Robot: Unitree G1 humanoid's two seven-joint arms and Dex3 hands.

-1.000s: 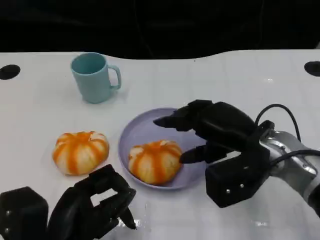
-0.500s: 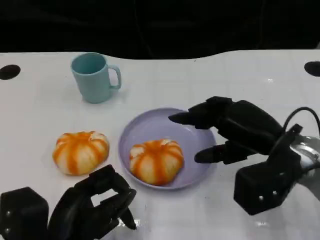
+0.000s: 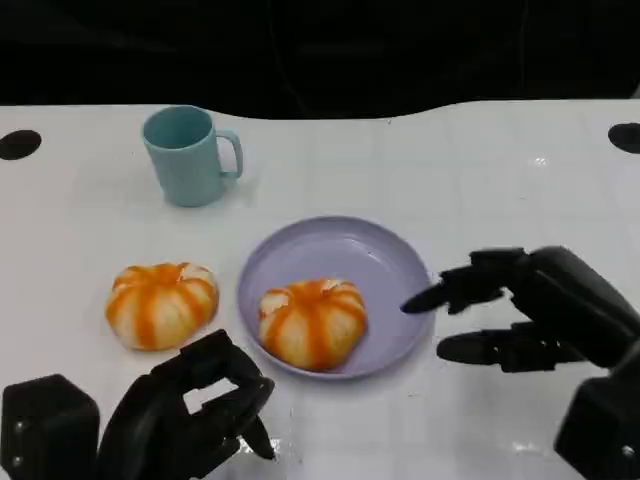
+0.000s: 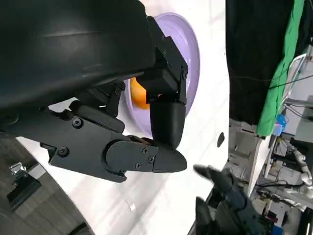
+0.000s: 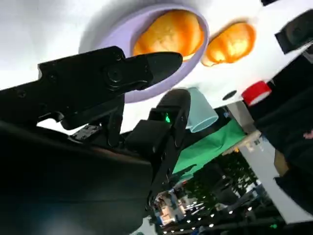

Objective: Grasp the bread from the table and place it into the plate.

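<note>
One orange-striped bread [image 3: 312,322] [image 5: 169,32] lies in the purple plate [image 3: 385,268] [image 5: 122,34] [image 4: 190,58], toward its near left side. A second bread [image 3: 161,303] [image 5: 232,42] sits on the white table to the plate's left. My right hand [image 3: 525,315] hovers just right of the plate with its fingers spread, holding nothing. My left hand [image 3: 180,415] hovers at the table's near edge, in front of the two breads, fingers curled in with nothing between them.
A light blue mug [image 3: 188,154] [image 5: 200,110] stands behind the plate to the left. Black round holes [image 3: 18,144] mark the table's far corners. A dark backdrop lies beyond the table's far edge.
My right hand has drawn back from over the plate toward the right and near side, leaving the bread lying in the plate. The left hand has stayed put.
</note>
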